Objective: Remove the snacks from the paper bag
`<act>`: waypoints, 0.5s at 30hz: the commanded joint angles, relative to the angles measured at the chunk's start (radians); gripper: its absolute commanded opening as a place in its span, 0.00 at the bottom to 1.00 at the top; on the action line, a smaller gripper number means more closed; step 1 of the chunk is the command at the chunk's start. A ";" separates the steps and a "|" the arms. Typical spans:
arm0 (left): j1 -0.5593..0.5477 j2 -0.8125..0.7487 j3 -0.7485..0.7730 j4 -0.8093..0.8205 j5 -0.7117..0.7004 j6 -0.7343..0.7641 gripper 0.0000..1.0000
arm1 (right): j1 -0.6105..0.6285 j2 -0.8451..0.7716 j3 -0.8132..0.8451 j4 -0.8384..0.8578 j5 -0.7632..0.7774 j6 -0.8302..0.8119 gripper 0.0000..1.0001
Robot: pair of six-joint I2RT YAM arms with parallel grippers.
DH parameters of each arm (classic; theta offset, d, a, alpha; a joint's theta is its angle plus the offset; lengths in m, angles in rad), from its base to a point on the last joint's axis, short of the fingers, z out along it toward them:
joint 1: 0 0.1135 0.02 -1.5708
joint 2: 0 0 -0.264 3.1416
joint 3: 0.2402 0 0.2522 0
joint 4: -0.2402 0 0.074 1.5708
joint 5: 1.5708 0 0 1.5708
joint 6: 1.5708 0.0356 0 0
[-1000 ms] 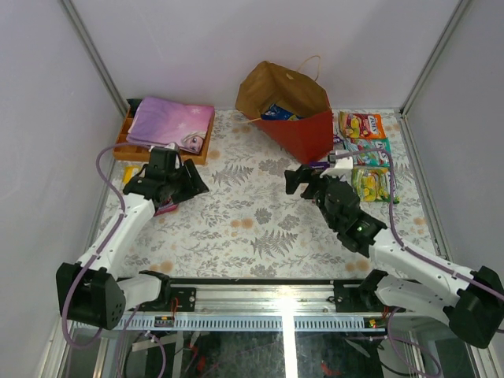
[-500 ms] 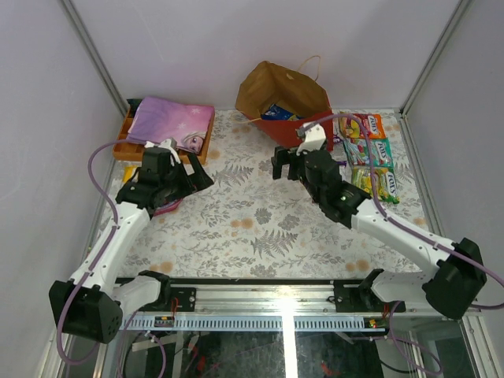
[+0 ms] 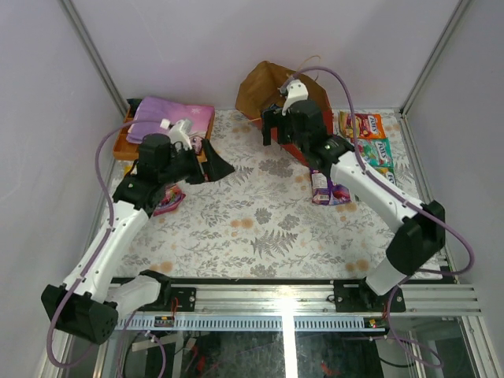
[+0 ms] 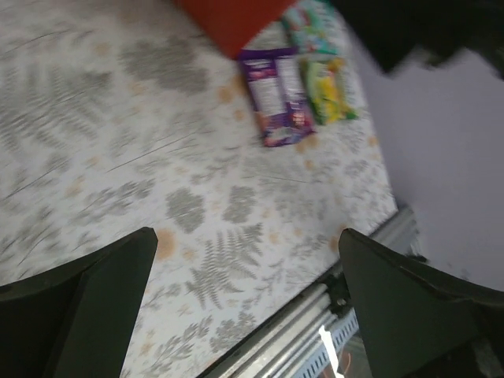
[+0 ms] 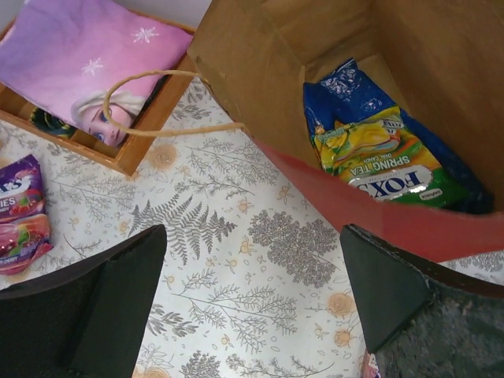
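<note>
The paper bag (image 3: 261, 85) stands at the back, red outside and brown inside, mouth tilted toward me. In the right wrist view its inside (image 5: 260, 71) holds a blue Doritos bag (image 5: 350, 90) and a green Fox's pack (image 5: 386, 169). My right gripper (image 3: 272, 126) is open and empty, just in front of the bag's red rim (image 5: 394, 224). My left gripper (image 3: 214, 162) is open and empty above the table, left of the bag. Snacks lie right of the bag: a purple packet (image 3: 329, 187), an orange one (image 3: 362, 124) and a green one (image 3: 376, 150).
An orange tray (image 3: 124, 143) with a pink-purple cloth (image 3: 169, 118) sits at the back left. Another purple packet (image 3: 167, 198) lies under the left arm. A bag handle (image 5: 157, 102) sticks out toward the tray's edge. The metal rail (image 4: 346, 315) runs along the near edge.
My right gripper has moved from the right-middle of the table up to the bag's mouth, uncovering the purple packet. My left gripper has risen and swung right.
</note>
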 commanded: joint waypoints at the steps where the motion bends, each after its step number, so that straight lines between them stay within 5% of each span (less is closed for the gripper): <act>1: -0.063 0.073 0.084 0.200 0.378 0.041 1.00 | -0.029 0.135 0.224 -0.180 -0.118 -0.043 0.99; 6: -0.228 0.082 0.114 0.205 0.634 0.240 1.00 | -0.072 0.229 0.317 -0.258 -0.188 -0.038 0.99; 8: -0.295 0.043 0.110 0.190 0.630 0.328 1.00 | -0.082 0.234 0.312 -0.258 -0.200 -0.038 0.99; 15: -0.299 0.066 0.155 0.266 0.593 0.268 1.00 | -0.114 0.236 0.306 -0.272 -0.229 -0.051 0.99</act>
